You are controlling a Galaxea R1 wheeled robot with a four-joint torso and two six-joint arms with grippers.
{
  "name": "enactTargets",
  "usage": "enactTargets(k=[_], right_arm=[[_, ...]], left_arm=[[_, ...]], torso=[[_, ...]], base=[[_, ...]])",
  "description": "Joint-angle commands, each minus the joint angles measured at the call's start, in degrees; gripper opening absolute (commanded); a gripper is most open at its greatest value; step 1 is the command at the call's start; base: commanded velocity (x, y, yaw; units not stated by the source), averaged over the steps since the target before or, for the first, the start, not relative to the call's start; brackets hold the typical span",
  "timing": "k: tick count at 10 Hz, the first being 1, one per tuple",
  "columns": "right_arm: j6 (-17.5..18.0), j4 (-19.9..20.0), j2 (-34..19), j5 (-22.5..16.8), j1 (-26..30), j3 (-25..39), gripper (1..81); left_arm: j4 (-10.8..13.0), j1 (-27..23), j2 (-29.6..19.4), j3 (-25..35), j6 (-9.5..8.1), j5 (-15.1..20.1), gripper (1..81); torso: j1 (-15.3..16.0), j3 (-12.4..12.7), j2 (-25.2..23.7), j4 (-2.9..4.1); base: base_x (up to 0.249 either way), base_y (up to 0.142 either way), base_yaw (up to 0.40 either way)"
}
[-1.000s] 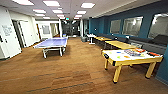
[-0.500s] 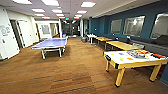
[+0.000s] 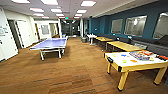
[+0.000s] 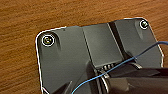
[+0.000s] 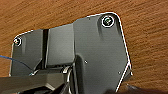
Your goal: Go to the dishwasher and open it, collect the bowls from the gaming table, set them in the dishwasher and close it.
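My claws: both hang over the wood floor (image 4: 20, 30); spread or pressed together, I cannot tell. Gaming table (image 3: 117, 65): white top, yellow rim, ahead to the right, nearer than a second ago, so I judge I am closing on it. Bowls (image 3: 124, 61): small coloured spots on that top, beside a game box (image 3: 138, 55). Table-tennis table (image 3: 50, 43): far left of the gaming table.

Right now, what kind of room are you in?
It looks like an office games room. There is a table tennis table, a yellow-rimmed gaming table with colourful bowls on its white top, and wooden-topped tables along the blue wall.
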Motion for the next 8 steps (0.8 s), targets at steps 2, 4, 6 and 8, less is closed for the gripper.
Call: enactTargets(k=[2,4,6,8], right_arm=[[0.0,0.0,-0.2,-2.6,3.0,0.0,81.1],[0.0,0.0,-0.2,-2.6,3.1,-0.1,81.1],[0.0,-0.1,-0.2,-2.6,3.1,-0.1,81.1],[-0.1,-0.1,-0.2,-2.6,3.2,-0.1,81.1]], left_arm=[[0.4,-3.0,0.3,0.1,0.41,2.8,81.1],[0.4,-3.0,0.4,0.1,0.41,2.9,81.1],[0.3,-3.0,0.4,0.1,0.41,2.9,81.1],[0.3,-3.0,0.6,0.2,0.41,2.9,81.1]], torso=[[0.0,0.0,0.0,0.0],[0.0,0.0,0.0,0.0],[0.0,0.0,0.0,0.0],[0.0,0.0,0.0,0.0]], base=[[0.255,0.0,0.0],[0.256,0.0,0.0],[0.256,0.0,0.0],[0.256,0.0,0.0]])
